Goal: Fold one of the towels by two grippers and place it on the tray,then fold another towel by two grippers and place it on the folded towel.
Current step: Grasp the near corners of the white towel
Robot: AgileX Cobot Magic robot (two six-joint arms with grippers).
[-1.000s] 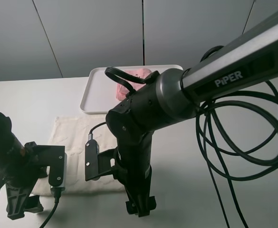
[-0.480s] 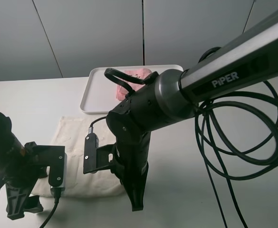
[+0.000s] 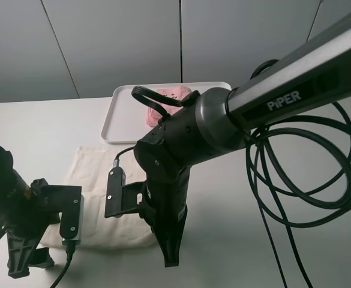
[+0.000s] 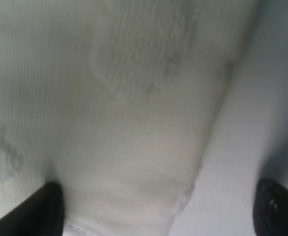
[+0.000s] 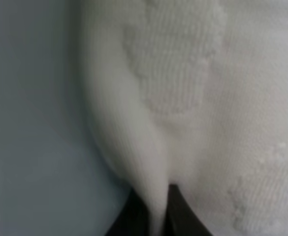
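Right gripper point(image 3: 171, 257), pointing down, has clamped cream towel point(image 3: 94, 174); left gripper point(image 3: 28, 263) gapes.

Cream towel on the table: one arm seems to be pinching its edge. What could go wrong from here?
1. The right fingers hold only a thin ridge of the cream towel at its edge, so it could slip out when lifted.
2. The left fingers stand open over the towel's other near corner, gripping nothing. If the right side rises first, the towel may drag and fold crooked.

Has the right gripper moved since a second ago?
Yes: the right gripper edged slightly left, judged against the tray, its jaws closing on the cream towel.
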